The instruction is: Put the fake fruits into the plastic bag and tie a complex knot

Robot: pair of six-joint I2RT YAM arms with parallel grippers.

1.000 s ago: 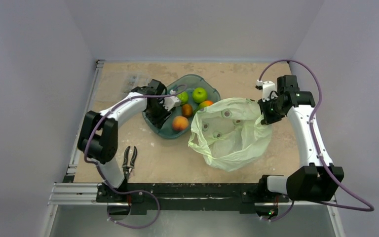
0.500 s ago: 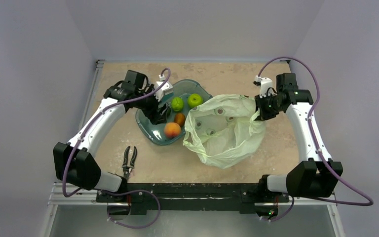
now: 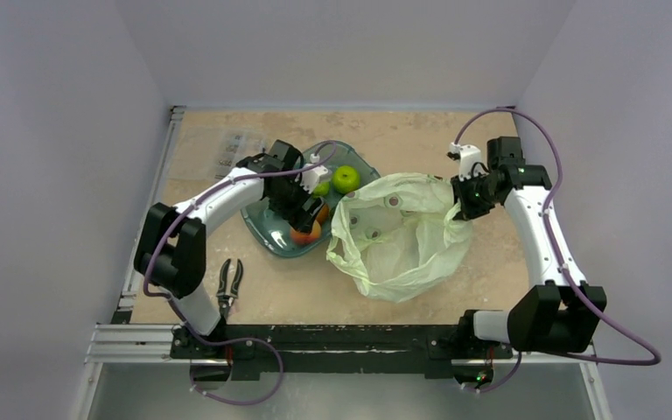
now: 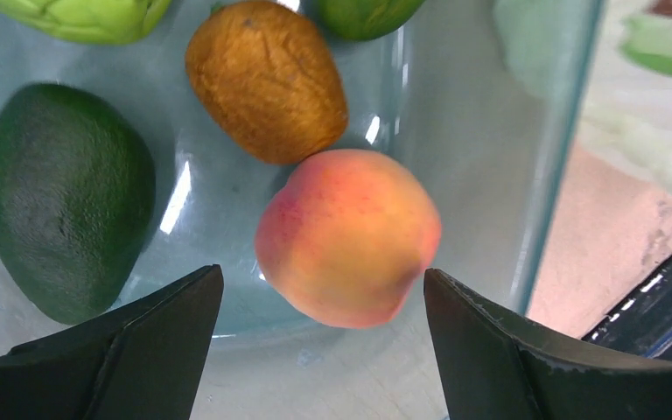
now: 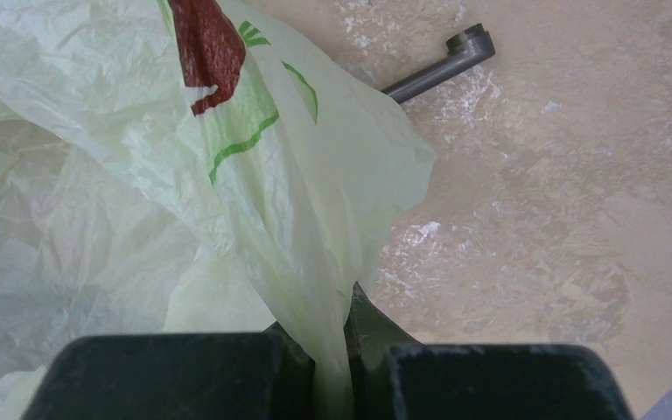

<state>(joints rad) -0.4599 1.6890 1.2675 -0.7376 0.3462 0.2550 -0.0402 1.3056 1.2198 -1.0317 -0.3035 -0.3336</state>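
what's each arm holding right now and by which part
Right jaws pinch the plastic bag by a gathered strip of its edge. Left jaws stand open over the peach, holding nothing.

On the desk (image 3: 420, 131), the tub (image 3: 267, 236) lies left of centre, and the plastic bag (image 3: 402, 249) is just beside it at its 3 o'clock. Seen from the left wrist, the peach (image 4: 348, 236) sits in the tub between the spread left fingers (image 4: 140, 350), with the avocado (image 4: 66, 197) at its 9 o'clock and the mango (image 4: 267, 79) at 11. Pliers (image 3: 229, 282) lie at the tub's 7 o'clock. The right fingers (image 5: 184, 376) pinch the bag's 2 o'clock edge.
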